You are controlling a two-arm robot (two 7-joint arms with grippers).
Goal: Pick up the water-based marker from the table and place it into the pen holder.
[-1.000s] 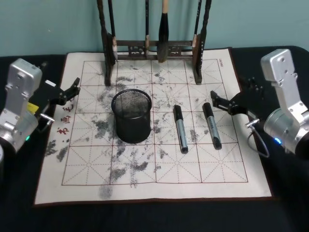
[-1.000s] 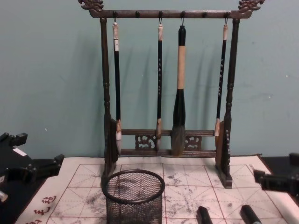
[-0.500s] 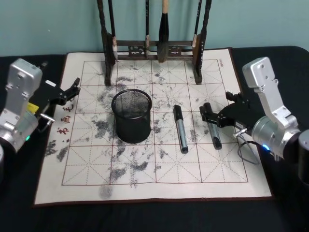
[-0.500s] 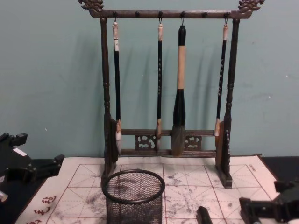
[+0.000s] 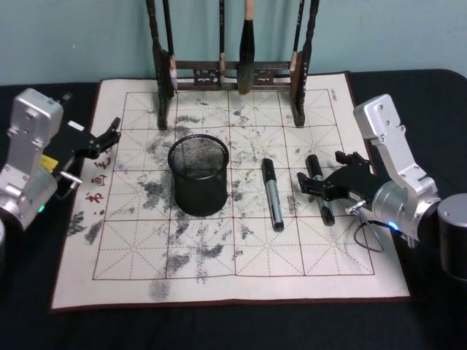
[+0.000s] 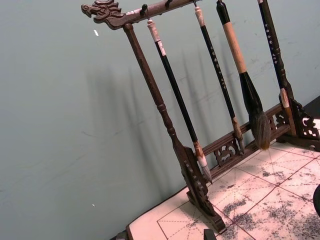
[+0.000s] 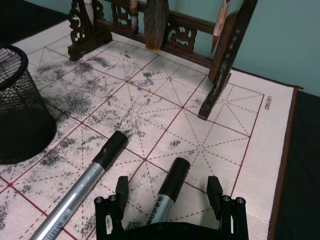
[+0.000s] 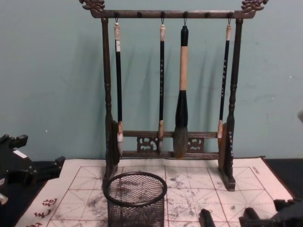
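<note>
Leftward since a second ago, the right claw [image 7: 168, 187] straddles the water-based marker [image 7: 176, 172], jaws wide either side of its black cap; the barrel is partly visible beneath the claw. It lies right of centre beside a silver marker [image 5: 273, 200]. The pen holder [image 5: 197, 193] stands centre-left. The left claw [image 5: 109, 135] is parked at the left edge, jaws apart.

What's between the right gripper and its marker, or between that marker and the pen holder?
Nothing before the grasp: the right gripper has open fingers straddling the right marker. Toward the pen holder, a silver-barrelled marker lies flat on the mat between; a lifted carry should clear it. The left gripper idles at the mat's left.
</note>
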